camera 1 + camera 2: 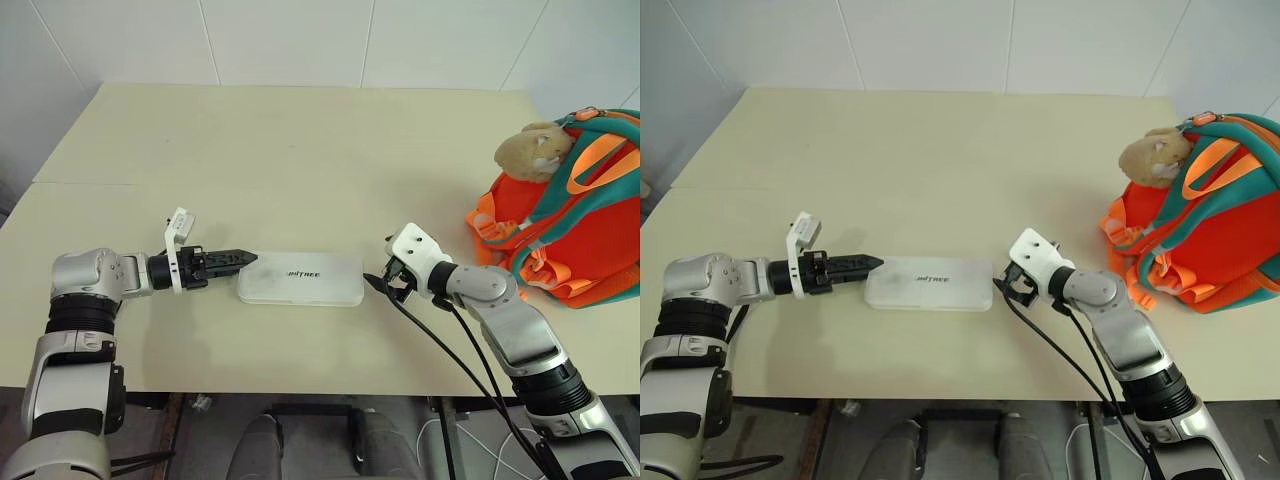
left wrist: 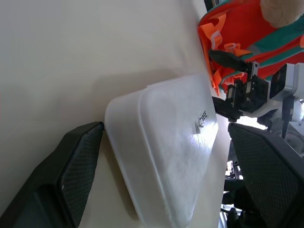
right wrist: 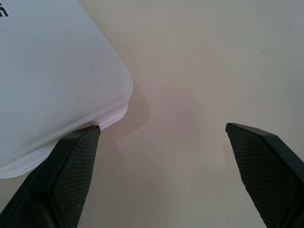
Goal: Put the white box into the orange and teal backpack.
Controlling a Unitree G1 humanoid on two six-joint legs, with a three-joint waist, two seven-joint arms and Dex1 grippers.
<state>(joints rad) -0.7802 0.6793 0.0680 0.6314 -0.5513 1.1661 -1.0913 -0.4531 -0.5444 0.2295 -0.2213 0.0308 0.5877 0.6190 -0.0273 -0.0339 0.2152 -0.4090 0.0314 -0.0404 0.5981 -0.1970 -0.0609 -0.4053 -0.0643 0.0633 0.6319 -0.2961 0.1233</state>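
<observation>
With both grippers' fingers spread wide at opposite ends of the white box [image 1: 300,279], left gripper [image 1: 236,259] and right gripper [image 1: 385,281], an uneven squeeze could likely skid it along the surface [image 1: 300,150].

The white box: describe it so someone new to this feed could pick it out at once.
On the beige table, look near the front edge, between the two black claws. The white box lies flat there, well left of the orange and teal backpack. It is the only flat white rounded case, with small dark lettering on top.
</observation>
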